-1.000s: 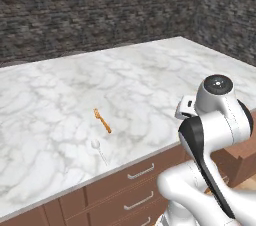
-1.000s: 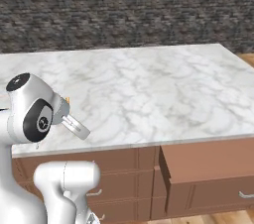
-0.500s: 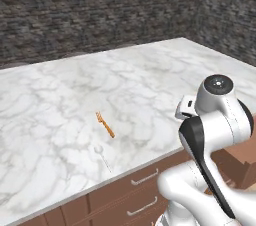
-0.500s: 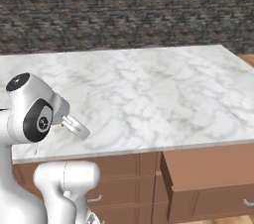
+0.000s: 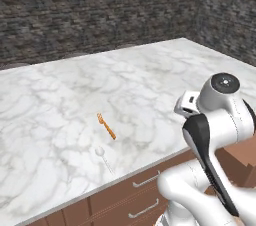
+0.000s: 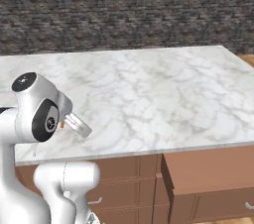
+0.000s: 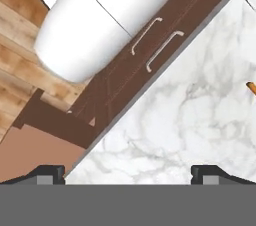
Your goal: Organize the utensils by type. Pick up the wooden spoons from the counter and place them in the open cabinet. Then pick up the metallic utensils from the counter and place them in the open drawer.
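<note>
White arm folded upright at the lower frame corner, elbow bent high, dark joint facing sideways, wrist turned downward, gripper (image 7: 128, 172) empty, its two dark fingertips (image 7: 47, 172) set wide apart

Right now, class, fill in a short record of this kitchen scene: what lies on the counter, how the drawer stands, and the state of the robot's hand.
counter: white marble over brown cupboard fronts
fork: orange-brown, lying flat near the front edge
spoon: small, pale, just in front of the fork, apart from it
drawer: pulled open, below the counter edge to the arm's right
hand: open, holding nothing, looking down over the counter edge
</note>
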Controlling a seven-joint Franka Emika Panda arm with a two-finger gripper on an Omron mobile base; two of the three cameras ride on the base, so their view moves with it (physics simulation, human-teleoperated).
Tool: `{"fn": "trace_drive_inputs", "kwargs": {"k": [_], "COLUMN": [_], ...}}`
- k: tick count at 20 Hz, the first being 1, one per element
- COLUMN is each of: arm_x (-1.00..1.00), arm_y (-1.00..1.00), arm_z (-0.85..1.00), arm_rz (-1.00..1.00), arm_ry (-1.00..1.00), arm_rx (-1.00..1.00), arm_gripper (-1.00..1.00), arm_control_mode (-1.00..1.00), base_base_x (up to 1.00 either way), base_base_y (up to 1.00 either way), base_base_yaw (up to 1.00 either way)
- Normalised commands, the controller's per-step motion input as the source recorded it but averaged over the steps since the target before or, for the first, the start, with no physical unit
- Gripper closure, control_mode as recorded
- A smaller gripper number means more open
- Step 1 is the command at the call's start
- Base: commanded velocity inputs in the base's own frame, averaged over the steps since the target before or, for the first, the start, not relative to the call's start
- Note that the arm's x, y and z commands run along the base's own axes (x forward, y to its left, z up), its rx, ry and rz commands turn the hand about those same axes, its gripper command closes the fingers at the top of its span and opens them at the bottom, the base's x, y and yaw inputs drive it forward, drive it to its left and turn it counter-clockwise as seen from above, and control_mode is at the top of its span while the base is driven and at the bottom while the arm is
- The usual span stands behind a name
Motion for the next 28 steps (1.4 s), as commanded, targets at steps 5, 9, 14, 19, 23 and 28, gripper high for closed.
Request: {"fn": "trace_drive_inputs", "kwargs": {"k": [5, 9, 14, 19, 23, 28], "arm_x": [-0.03, -0.07, -0.16, -0.15, -0.01, 0.0], "arm_y": [0.06, 0.44, 0.54, 0.5, 0.58, 0.65], "arm_z": [-0.04, -0.06, -0.17, -0.17, -0.14, -0.14], "arm_rz": [0.27, 0.36, 0.42, 0.4, 0.32, 0.16], "arm_ry": [-0.15, -0.08, -0.07, -0.14, -0.02, 0.03], "arm_rx": [0.06, -0.03, -0.15, -0.1, -0.04, -0.05], "arm_gripper": [-1.0, -1.0, -1.0, -1.0, -1.0, -1.0], "arm_control_mode": [-1.0, -1.0, -1.0, -1.0, -1.0, -1.0], "base_base_x": [0.0, 0.0, 0.0, 0.0, 0.0, 0.0], "base_base_y": [0.0, 0.0, 0.0, 0.0, 0.0, 0.0], "base_base_yaw": [0.0, 0.0, 0.0, 0.0, 0.0, 0.0]}}
